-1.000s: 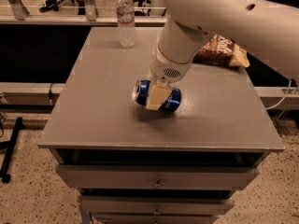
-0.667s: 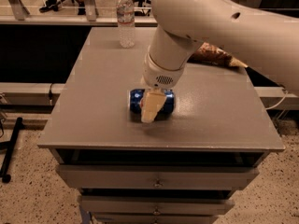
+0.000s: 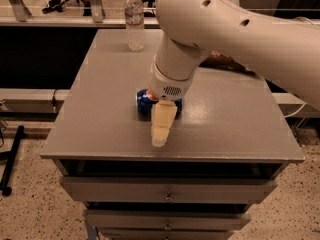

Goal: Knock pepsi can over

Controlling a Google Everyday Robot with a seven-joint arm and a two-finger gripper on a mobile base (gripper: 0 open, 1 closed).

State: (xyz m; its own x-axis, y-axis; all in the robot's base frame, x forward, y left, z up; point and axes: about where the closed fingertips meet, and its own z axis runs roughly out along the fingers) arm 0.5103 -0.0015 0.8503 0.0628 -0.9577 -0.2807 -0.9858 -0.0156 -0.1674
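The pepsi can (image 3: 146, 102), dark blue, lies on its side near the middle of the grey table (image 3: 95, 119). Its right part is hidden behind my wrist. My gripper (image 3: 160, 135) points down and toward the table's front edge, just in front of the can and slightly above the tabletop. It holds nothing that I can see. The big white arm (image 3: 210, 29) reaches in from the upper right and covers the table's back right.
A clear plastic water bottle (image 3: 134, 20) stands upright at the table's back edge. A brown snack bag (image 3: 226, 62) peeks out behind the arm at the right. Drawers (image 3: 167, 190) sit under the tabletop. A black bar lies on the floor at the left.
The arm has swung toward the table's front. The gripper has moved from over the can to in front of it. The can stays on its side, shifted slightly left.
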